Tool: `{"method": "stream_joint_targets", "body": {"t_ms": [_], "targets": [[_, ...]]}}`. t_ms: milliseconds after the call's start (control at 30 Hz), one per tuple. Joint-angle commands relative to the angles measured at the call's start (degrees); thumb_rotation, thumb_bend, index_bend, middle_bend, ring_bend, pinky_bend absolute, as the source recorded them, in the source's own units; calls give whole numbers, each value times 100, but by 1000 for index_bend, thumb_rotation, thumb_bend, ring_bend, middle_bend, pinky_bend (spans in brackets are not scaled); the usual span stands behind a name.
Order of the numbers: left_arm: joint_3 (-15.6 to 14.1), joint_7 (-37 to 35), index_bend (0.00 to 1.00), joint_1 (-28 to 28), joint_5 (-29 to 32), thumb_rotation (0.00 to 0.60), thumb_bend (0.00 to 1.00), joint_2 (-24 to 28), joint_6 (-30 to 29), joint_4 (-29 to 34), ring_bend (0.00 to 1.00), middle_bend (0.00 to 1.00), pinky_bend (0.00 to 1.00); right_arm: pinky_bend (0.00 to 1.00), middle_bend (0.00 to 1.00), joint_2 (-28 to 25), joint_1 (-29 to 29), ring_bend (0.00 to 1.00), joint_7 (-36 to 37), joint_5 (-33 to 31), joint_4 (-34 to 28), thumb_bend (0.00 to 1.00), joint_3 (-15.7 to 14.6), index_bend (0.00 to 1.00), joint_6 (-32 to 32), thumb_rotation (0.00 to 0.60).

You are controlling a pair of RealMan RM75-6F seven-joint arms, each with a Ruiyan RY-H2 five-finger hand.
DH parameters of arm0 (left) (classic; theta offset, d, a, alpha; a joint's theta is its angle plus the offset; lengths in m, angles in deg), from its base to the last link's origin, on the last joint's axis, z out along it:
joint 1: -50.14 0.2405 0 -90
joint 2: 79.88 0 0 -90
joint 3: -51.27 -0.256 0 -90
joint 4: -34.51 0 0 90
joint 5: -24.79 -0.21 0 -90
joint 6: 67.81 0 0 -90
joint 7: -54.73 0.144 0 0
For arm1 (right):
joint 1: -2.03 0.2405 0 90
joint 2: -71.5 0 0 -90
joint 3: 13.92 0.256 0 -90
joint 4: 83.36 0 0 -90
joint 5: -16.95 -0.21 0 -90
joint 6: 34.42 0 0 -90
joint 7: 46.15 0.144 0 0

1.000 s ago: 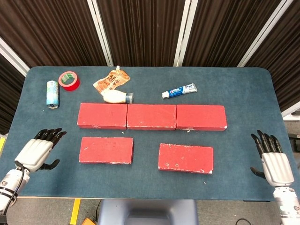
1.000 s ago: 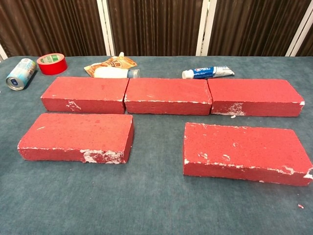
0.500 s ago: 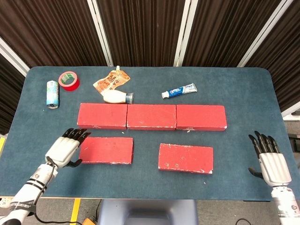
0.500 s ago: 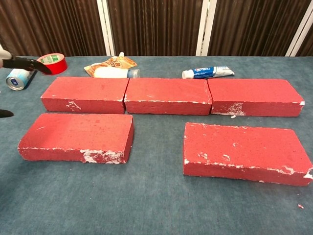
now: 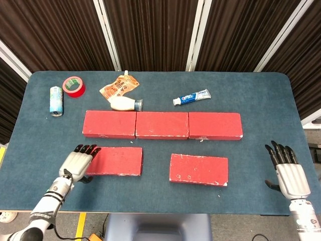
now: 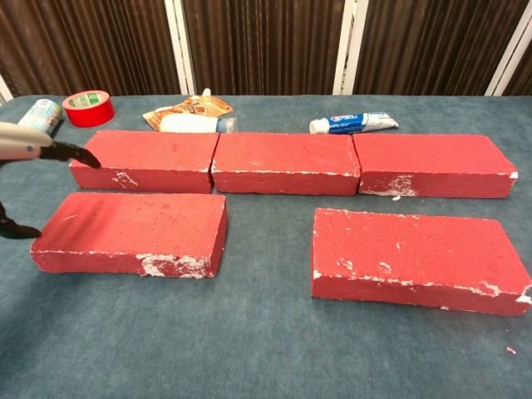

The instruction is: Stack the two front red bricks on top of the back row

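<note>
Three red bricks form the back row (image 5: 162,125) (image 6: 285,162). Two more red bricks lie in front: the front left brick (image 5: 115,160) (image 6: 133,232) and the front right brick (image 5: 198,169) (image 6: 418,258). My left hand (image 5: 78,162) (image 6: 33,150) is at the left end of the front left brick, fingers spread over its edge and thumb below it, holding nothing. My right hand (image 5: 287,170) hovers open near the table's right front corner, well clear of the front right brick; the chest view does not show it.
Behind the back row lie a can (image 5: 56,100), a red tape roll (image 5: 73,86), an orange pouch (image 5: 119,85), a white bottle (image 5: 125,104) and a toothpaste tube (image 5: 191,97). The blue table (image 5: 261,100) has bare cloth at right.
My left hand has moved right from the table's left front edge to the left end of the front left brick. The right hand has barely shifted.
</note>
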Motion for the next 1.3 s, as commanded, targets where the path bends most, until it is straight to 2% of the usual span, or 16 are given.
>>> {"method": "stream_joint_targets", "body": {"t_ms": [33,267,500,867,900,1000,1300], "targets": [[30,87,0,-207,303,600,244,-210,-204,10,0,0,44,0,0,-1,3,0,11,-14,12,0,3,0,12,600],[209,82,0,-511,821,600,238,-486,-572,113,0,0,45,0,0,7,12,0,7,-21,25,0,0,0,25,600],[259,321,0,-853,1488,600,240,-750,-834,108,0,0,45,0,0,-6,16,0,46,-35,32,0,6,0,29,600],[322,239,0,-1031,1641,600,195,-1188,-1141,-178,0,0,45,0,0,-24,9,0,84,-17,15,0,-3,0,13,600],[326,218,0,-1032,1651,600,172,-1226,-1148,-201,0,0,45,0,0,-24,10,0,83,-17,11,0,-5,0,18,600],[361,126,0,-1035,1708,600,6,-1349,-1143,-281,0,0,45,0,0,-21,15,0,73,-32,10,0,-7,0,37,600],[427,149,0,-1162,1991,600,0,-1554,-1087,-516,0,0,46,0,0,-10,27,0,66,-66,33,0,-3,0,67,600]]}}
